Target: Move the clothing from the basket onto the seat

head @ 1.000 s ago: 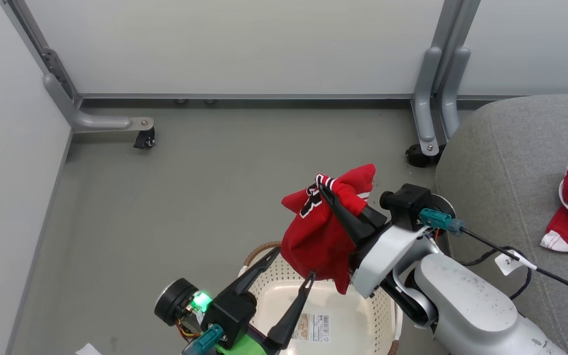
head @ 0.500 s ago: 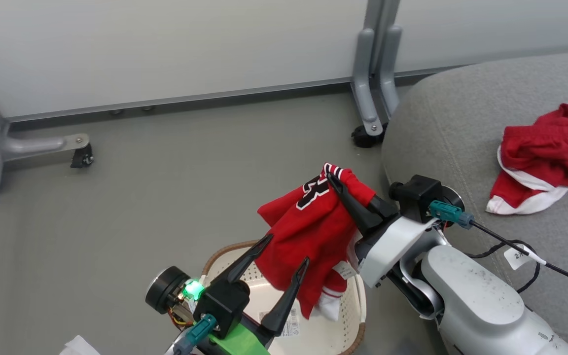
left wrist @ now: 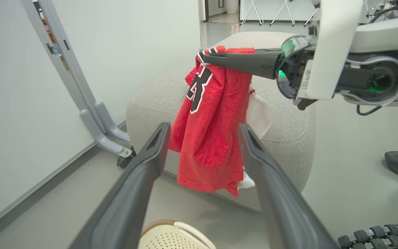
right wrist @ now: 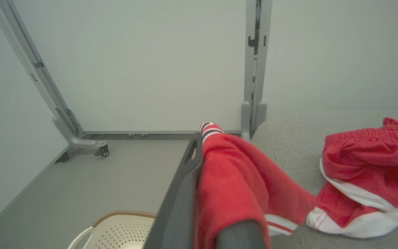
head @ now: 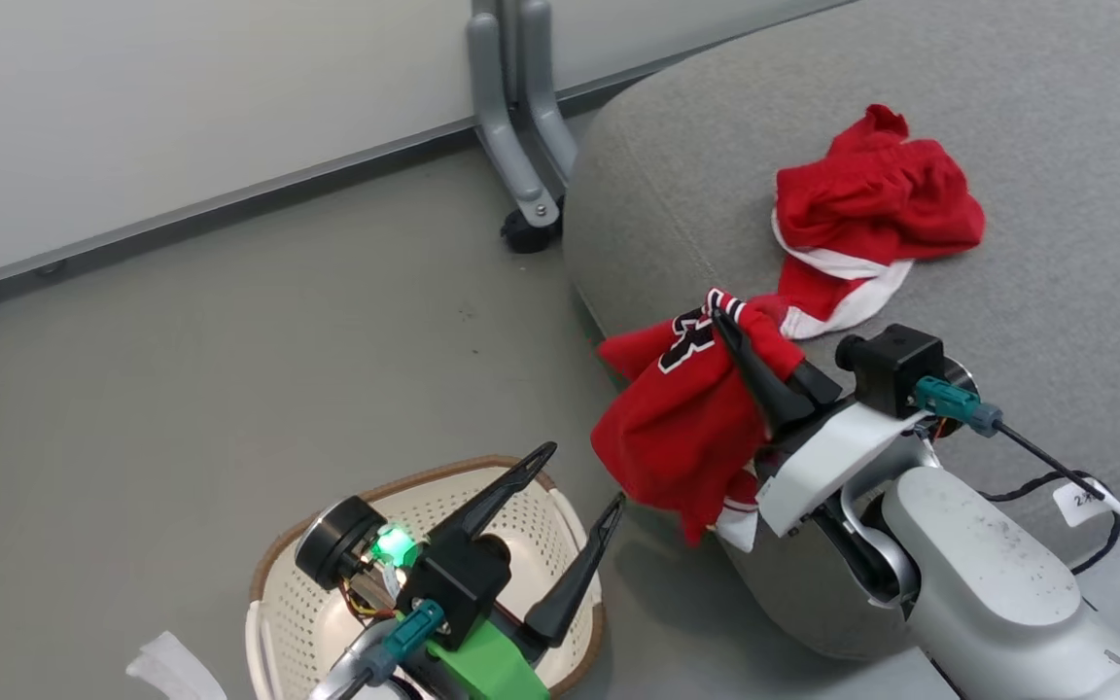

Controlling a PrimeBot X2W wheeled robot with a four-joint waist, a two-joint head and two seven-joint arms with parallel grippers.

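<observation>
While the seat [head: 1007, 117] takes up the far right of my head view, the basket [head: 273, 559] sits on the floor, well apart from the seat's near corner and to its left. 1 red garment, the shorts [head: 871, 204], lies crumpled on top of the seat. The jersey [head: 677, 428] hangs in the air against that near corner, clear of the floor. My right gripper [head: 716, 316] has its 2 fingers clamped on the striped trim. My left gripper [head: 582, 476] hovers above the basket, left of the seat, fingers spread and holding nothing.
</observation>
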